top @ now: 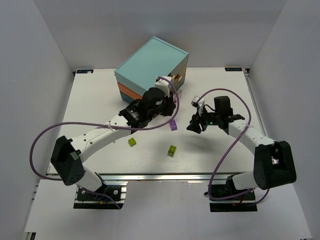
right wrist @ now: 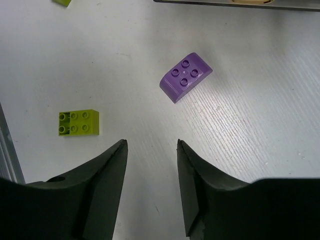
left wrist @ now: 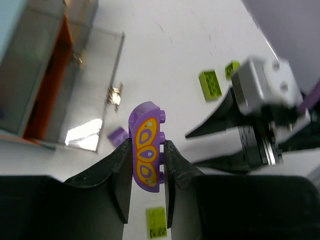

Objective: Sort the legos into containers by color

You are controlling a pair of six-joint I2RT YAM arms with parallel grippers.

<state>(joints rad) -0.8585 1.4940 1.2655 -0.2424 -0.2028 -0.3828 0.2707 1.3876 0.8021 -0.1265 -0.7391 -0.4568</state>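
purple brick w/ yellow-orange ovals (left wrist: 146,131) centre of left wrist view, upright, studs facing right, pinched betw left gripper (left wrist: 146,152) fingers, jaws clamped on it. chest (left wrist: 30,65) upper left, orange layer showing. right gripper (right wrist: 151,145) jaws apart, gripping nothing, above table (right wrist: 260,130); plain purple brick (right wrist: 185,76) upper centre, yellow-green brick (right wrist: 78,123) mid-left.
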